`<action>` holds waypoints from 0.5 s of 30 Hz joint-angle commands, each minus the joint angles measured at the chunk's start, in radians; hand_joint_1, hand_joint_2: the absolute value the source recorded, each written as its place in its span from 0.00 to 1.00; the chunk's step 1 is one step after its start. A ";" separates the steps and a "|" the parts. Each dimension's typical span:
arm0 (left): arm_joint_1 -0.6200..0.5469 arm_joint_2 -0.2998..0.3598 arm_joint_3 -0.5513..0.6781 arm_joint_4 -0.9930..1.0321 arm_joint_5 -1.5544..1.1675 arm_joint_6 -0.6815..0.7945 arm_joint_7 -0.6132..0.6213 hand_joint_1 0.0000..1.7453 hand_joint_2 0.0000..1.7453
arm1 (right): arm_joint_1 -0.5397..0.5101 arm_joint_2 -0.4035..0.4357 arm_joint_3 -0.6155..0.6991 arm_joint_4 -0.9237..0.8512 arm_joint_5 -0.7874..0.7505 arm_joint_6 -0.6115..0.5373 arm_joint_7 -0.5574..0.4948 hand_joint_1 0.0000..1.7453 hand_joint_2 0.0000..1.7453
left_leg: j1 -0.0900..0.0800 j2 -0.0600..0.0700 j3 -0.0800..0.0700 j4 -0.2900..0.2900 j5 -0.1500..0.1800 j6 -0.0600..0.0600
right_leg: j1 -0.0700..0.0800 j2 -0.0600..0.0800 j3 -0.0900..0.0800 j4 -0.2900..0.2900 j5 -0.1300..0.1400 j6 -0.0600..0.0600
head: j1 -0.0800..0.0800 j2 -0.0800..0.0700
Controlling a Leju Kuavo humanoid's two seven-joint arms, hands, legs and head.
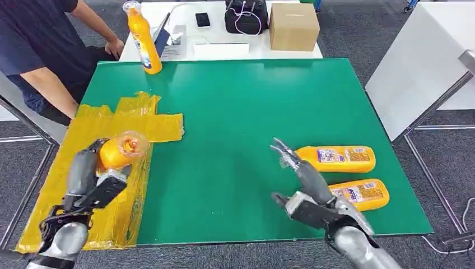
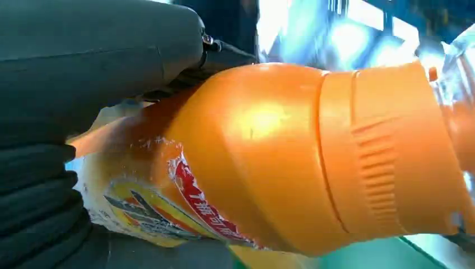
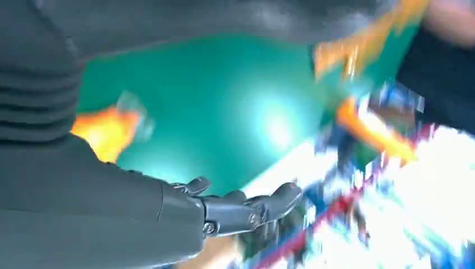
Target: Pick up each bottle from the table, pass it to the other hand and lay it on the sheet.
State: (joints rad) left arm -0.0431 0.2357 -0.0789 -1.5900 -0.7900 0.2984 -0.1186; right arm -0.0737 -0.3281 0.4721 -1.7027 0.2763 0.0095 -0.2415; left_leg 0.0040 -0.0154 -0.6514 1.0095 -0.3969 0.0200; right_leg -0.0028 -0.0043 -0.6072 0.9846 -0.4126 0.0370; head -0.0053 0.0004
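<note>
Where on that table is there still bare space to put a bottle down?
The green mat is bare between the yellow sheet and the two lying bottles. The sheet's far end is free. It is crowded near the right hand.

Left hand's fingers [image 2: 33, 190] behind bottle [image 2: 269, 162]

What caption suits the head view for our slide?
Left hand holds an orange bottle over the yellow sheet; right hand open.
</note>
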 commanded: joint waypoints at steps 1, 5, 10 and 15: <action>-0.002 -0.021 0.034 0.153 -0.483 0.034 0.151 1.00 1.00 | 0.278 -0.115 -0.237 -0.346 0.071 0.047 0.059 0.00 0.00 | -0.001 -0.004 0.003 -0.001 -0.001 0.000 | -0.001 -0.005 0.004 0.000 -0.003 0.000 | 0.000 0.000; 0.002 -0.032 -0.003 0.220 -0.570 0.058 0.181 1.00 1.00 | 0.376 -0.177 -0.251 -0.427 0.113 0.043 0.091 0.00 1.00 | -0.002 -0.006 0.007 -0.001 -0.003 0.000 | -0.002 -0.007 0.010 -0.002 -0.006 0.002 | 0.000 0.000; -0.037 -0.038 -0.090 0.337 -0.635 -0.012 0.200 1.00 1.00 | 0.455 -0.295 -0.253 -0.504 0.146 0.031 0.203 0.00 1.00 | -0.003 -0.003 0.004 -0.001 -0.002 0.001 | -0.003 -0.003 0.005 -0.001 -0.004 0.002 | 0.000 0.000; -0.043 -0.034 -0.096 0.337 -0.634 -0.014 0.200 1.00 1.00 | 0.447 -0.296 -0.254 -0.499 0.143 0.031 0.205 0.00 1.00 | -0.003 0.000 0.004 -0.001 -0.002 0.002 | -0.003 -0.001 0.004 -0.002 -0.003 0.002 | 0.000 0.000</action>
State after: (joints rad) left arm -0.0253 0.2251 -0.1068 -1.3870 -1.4218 0.2930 0.0778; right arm 0.3299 -0.5634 0.2400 -2.1484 0.4215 0.0404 -0.0511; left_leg 0.0016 -0.0149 -0.6508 1.0094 -0.3985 0.0219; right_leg -0.0058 -0.0039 -0.6068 0.9836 -0.4141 0.0396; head -0.0050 0.0004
